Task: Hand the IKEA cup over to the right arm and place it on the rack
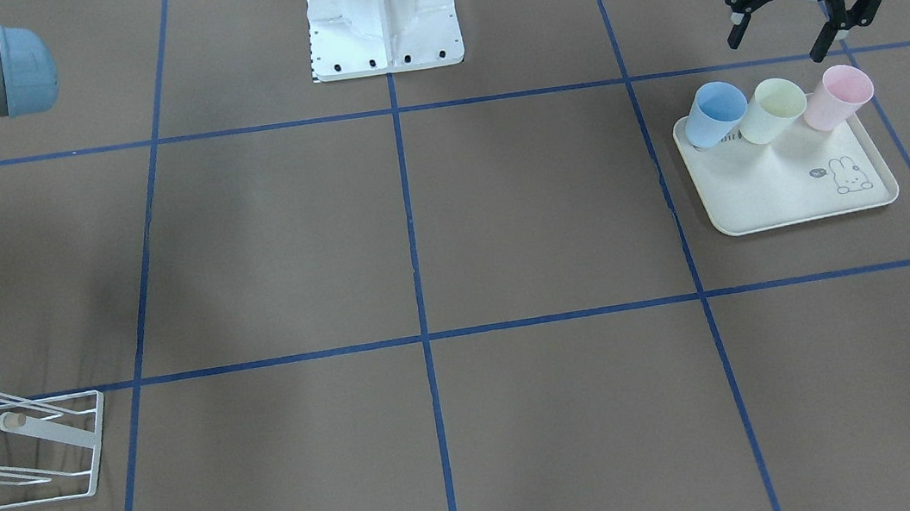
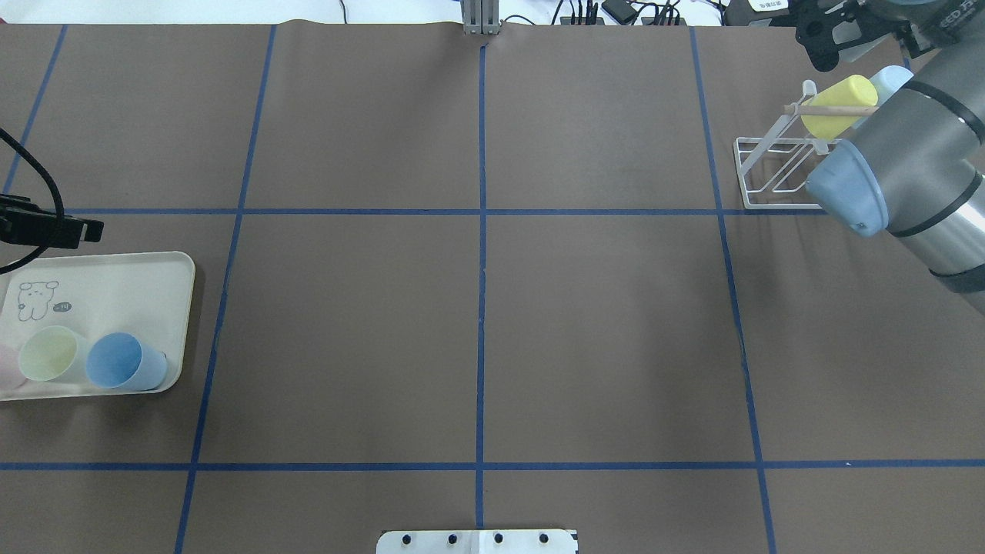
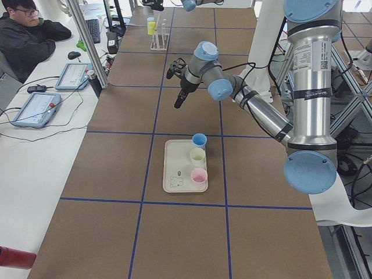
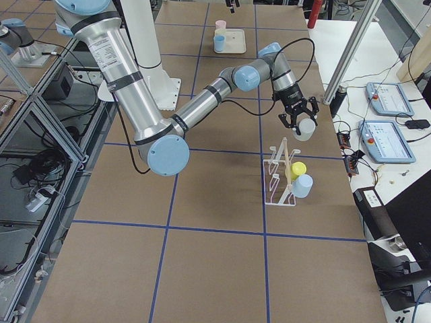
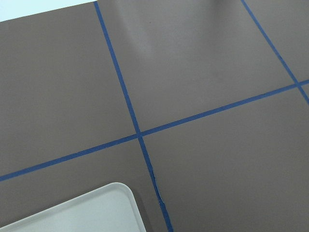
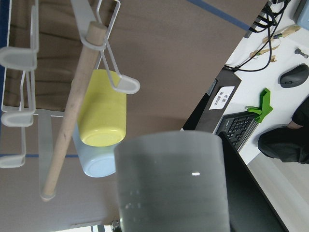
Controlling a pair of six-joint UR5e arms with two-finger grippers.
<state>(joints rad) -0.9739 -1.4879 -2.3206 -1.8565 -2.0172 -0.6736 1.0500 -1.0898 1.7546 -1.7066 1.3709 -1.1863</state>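
Hanging on the rack (image 4: pixel 281 173) near the table's edge are a yellow cup (image 4: pixel 298 168) and a pale blue cup (image 4: pixel 304 186), each slid over a prong beneath the wooden rod (image 6: pixel 72 111). From overhead, the right arm (image 2: pixel 916 161) crosses in front of the rack and its blue joint cap hides part of the wire base. The side view from the robot's right shows what that hides: the right gripper (image 4: pixel 298 116) is pinched around a grey cup (image 4: pixel 305 131), held above the rack's top and apart from the prongs. In the right wrist view the same cup fills the foreground, with the two hung cups just beyond it. That arm stretches long and high above the table, wrist bent downward. At the other end, a cream tray (image 1: pixel 796 201) carries blue, pale yellow-green and pink cups in a row, and the left gripper (image 1: pixel 780 38) hangs above the table just behind them, fingers spread and empty. A person (image 3: pixel 29 35) sits at the side bench.
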